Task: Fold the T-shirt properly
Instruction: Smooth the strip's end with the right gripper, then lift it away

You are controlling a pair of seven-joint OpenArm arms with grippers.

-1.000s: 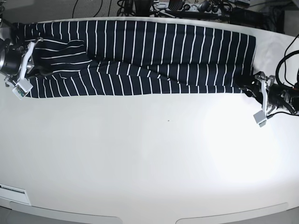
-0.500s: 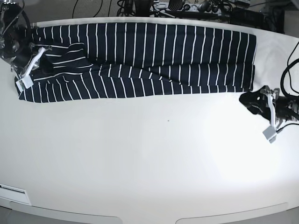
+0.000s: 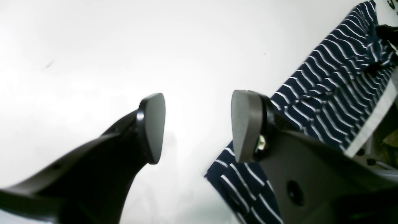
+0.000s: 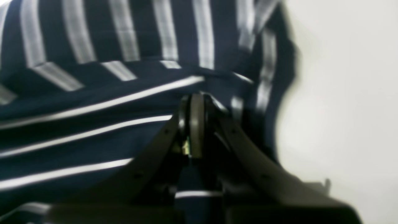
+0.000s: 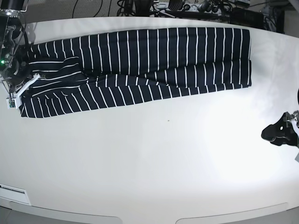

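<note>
The T-shirt, dark navy with thin white stripes, lies folded into a long band across the far part of the white table. At its left end my right gripper is shut on the cloth. The right wrist view shows the closed fingertips pinching a fold of the T-shirt near its edge. My left gripper hovers open over bare table at the right, well clear of the shirt. Its pads stand wide apart with nothing between them, and the T-shirt runs off behind the right finger.
Cables and dark equipment crowd the table's far edge. A white label sits at the front left corner. Bare table surface spreads in front of the shirt.
My left gripper has drawn back from the shirt's right corner toward the front right. The shirt's left end has shifted nearer with my right gripper.
</note>
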